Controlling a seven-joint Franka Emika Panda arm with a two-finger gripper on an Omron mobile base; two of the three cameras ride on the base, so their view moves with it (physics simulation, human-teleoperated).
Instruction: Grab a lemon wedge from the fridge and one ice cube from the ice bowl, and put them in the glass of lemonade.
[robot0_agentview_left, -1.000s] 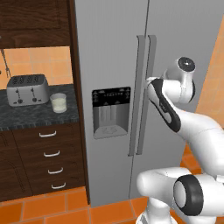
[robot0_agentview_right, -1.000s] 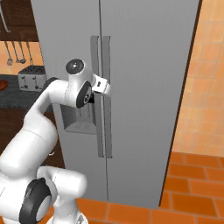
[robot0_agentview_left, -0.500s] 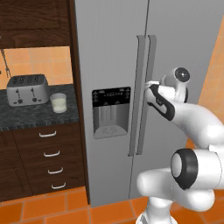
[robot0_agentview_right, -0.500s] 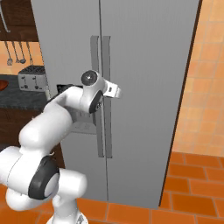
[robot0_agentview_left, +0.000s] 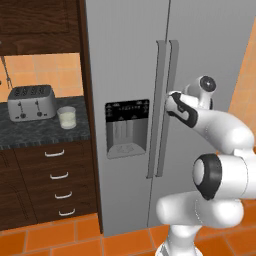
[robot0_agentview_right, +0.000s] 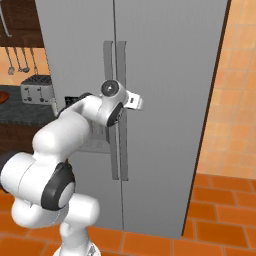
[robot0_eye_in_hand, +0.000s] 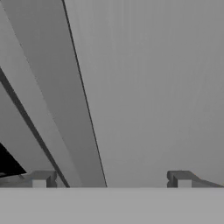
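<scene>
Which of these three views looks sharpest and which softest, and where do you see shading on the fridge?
Left base view: crisp, evenly lit, the fridge a flat grey with a darker seam between its doors. Right base view: equally even, faint shading beside the handles. Hand view: softest, streaky grey bands across the door, the hand open at the bottom.

Fridge (robot0_agentview_left: 125, 60): smooth matt brushed-metal look. Toaster (robot0_agentview_left: 31, 102): shiny metal. Counter (robot0_agentview_left: 30, 132): dark speckled stone. Drawers (robot0_agentview_left: 55, 180): dark wood, metal pulls. Floor (robot0_agentview_right: 220, 220): matt orange tile.
</scene>
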